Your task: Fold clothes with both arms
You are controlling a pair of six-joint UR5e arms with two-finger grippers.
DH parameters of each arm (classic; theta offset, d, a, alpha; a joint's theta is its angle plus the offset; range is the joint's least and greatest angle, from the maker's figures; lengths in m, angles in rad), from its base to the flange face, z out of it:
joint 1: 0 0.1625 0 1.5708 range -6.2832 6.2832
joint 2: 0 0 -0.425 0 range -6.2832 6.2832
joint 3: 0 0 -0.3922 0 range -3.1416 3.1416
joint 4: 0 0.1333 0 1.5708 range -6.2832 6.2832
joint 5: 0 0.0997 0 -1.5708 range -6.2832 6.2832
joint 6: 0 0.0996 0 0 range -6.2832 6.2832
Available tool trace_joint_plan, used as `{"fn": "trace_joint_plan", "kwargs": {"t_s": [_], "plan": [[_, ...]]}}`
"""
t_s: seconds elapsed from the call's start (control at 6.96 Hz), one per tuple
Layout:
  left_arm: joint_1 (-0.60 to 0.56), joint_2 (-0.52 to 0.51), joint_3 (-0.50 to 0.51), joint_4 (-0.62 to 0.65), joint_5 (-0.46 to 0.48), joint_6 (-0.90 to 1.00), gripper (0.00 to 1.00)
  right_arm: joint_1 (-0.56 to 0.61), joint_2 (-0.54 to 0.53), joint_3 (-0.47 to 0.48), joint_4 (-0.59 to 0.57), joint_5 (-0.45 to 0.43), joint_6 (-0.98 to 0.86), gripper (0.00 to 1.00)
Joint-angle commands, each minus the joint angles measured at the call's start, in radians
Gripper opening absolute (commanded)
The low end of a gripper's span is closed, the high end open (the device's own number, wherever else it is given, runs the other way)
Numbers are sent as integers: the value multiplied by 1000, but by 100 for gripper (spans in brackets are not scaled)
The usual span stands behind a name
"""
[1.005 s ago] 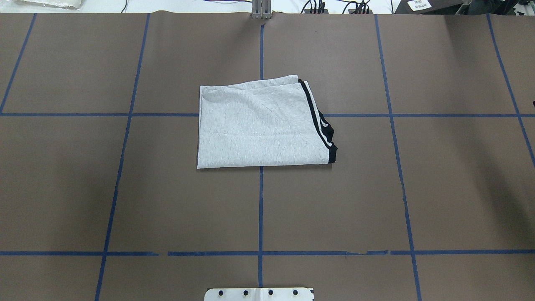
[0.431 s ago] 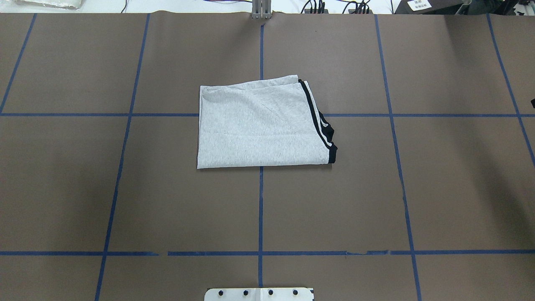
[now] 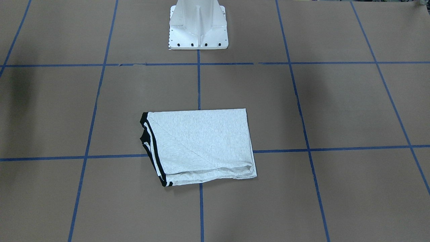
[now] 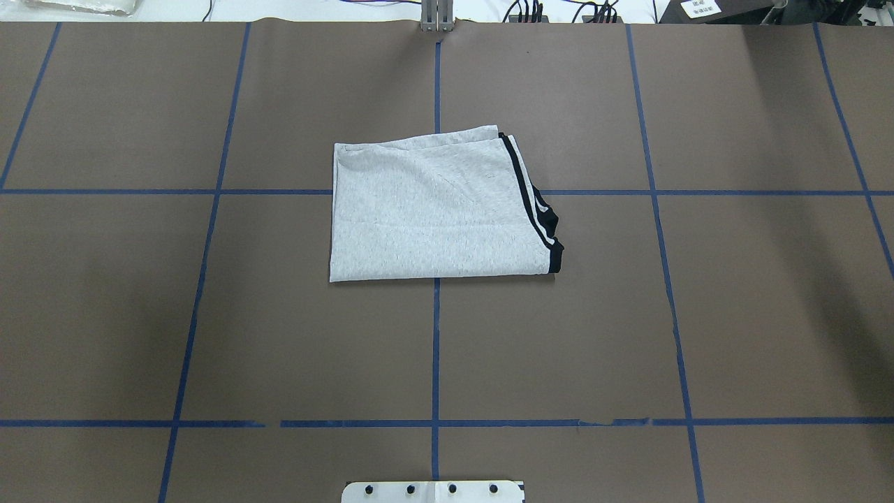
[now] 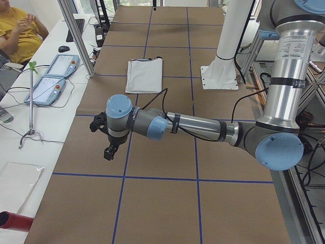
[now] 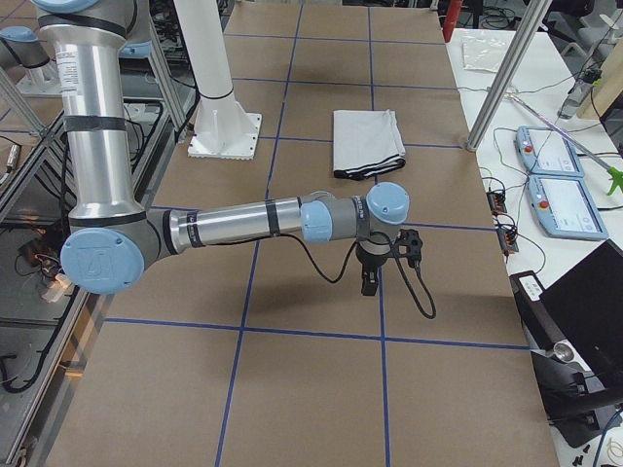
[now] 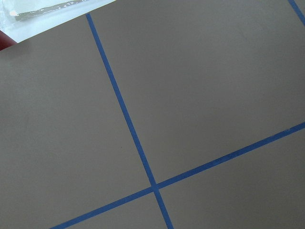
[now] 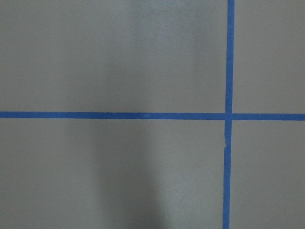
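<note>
1. Nearest the robot's side, the white pedestal (image 4: 433,491) is bolted to the table (image 4: 279,335), which is covered in brown paper and marked into squares by blue tape lines (image 4: 434,349).
2. The left arm (image 5: 198,127) stretches out low and nearly level towards the table's left end. The left gripper (image 5: 108,152) points down above bare paper, well apart from the garment. I see it only from the side, so I cannot tell whether its fingers are spread or pressed together.
3. The right arm (image 6: 234,224) reaches out the same way to the right end. The right gripper (image 6: 368,284) hangs downward over the paper near a tape line, with a black cable looping beside it. Here too I cannot tell how its fingers stand.
4. Further in, at the middle of the table, the T-shirt (image 4: 433,216) lies flat, folded into a grey rectangle over a crossing of tape lines. Neither arm touches it. Its black striped edge faces right. Its near edge is straight, and the layers show slightly along the far edge.
5. Beyond the far edge, a clear plastic bag (image 4: 77,5) lies at the far-left corner. A pale blue pendant (image 5: 62,65) rests on the white side bench, and a person (image 5: 15,30) in yellow sits behind it.
</note>
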Motion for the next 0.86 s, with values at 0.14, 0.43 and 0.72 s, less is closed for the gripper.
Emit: {"fn": "trace_joint_plan", "kwargs": {"t_s": [0.14, 0.43, 0.72], "plan": [[-15, 18, 9, 0, 4, 0, 100, 10, 2, -12, 5, -2, -1, 100], [-22, 30, 9, 3, 6, -2, 100, 12, 22, -25, -3, -5, 0, 100], [-30, 30, 4, 18, 9, -2, 100, 12, 23, -27, -1, -9, 0, 100]]}}
